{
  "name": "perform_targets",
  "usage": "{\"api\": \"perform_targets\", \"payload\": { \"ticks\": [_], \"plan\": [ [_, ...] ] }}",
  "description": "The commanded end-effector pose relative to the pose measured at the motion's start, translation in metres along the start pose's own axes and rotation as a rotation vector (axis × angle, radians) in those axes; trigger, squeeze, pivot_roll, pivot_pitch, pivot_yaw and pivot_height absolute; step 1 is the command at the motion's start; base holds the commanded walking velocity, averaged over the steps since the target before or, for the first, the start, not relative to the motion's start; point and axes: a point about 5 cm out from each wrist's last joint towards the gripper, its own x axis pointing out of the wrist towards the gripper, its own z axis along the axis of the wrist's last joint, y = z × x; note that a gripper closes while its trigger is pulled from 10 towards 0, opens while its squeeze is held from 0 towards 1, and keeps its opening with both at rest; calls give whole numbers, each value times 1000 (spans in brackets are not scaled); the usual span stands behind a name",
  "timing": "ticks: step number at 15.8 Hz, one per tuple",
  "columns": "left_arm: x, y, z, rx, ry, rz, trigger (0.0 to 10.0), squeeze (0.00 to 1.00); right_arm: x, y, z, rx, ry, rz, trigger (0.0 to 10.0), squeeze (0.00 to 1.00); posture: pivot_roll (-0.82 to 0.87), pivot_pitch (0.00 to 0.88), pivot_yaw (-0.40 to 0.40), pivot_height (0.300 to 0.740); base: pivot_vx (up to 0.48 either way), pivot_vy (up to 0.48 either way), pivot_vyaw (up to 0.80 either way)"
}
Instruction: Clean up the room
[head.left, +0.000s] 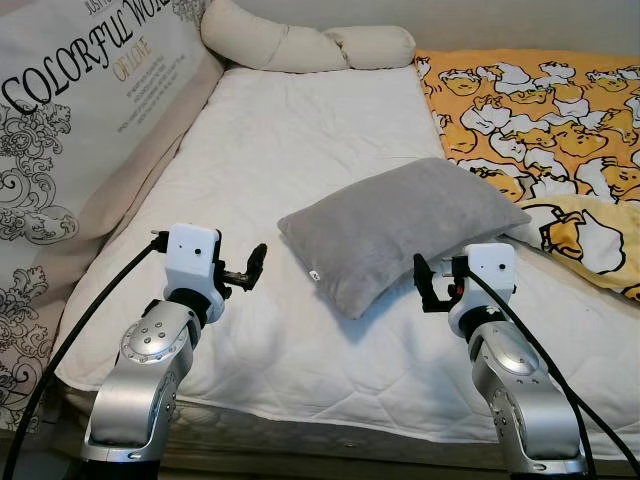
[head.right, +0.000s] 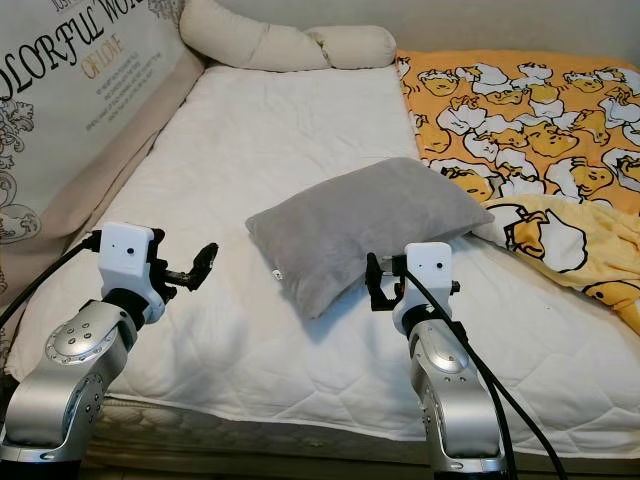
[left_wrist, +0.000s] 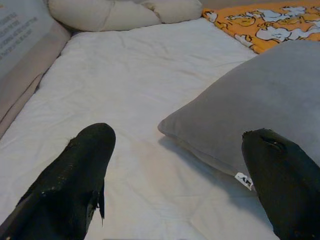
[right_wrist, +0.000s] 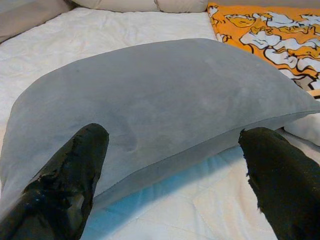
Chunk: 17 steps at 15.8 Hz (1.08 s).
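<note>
Flanking the grey pillow (head.left: 400, 230), which lies askew mid-bed on the white mattress (head.left: 300, 130), I hold my left gripper (head.left: 243, 270) near its left corner and my right gripper (head.left: 432, 283) at its near right edge; both jaws spread wide, gripping nothing, poised, I judge, to lift it from both sides.

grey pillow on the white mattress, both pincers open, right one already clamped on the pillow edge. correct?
Not quite. The right pincer is open but not clamped: the right wrist view shows its fingers spread in front of the grey pillow, short of it. The pillow does lie on the white mattress, and the left pincer is open too.
</note>
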Motion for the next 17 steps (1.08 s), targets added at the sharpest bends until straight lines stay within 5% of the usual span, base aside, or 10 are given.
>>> {"api": "perform_targets", "payload": {
  "ticks": [1, 13, 17],
  "plan": [
    [0, 0, -1, 9, 1, -9, 10000, 0, 1, 0, 1, -5, -2, 2, 10000, 0, 9, 0, 27, 740, 315, 0, 0],
    [-1, -3, -1, 3, 2, -19, 10000, 0, 2, 4, 2, -70, 4, 26, 10000, 0, 10, 0, 24, 740, 322, 0, 105],
    [-2, -2, -1, 6, 3, -17, 10000, 0, 2, 2, 2, -23, 0, 11, 10000, 0, 16, 0, 20, 740, 337, 0, 0]
  ]
}}
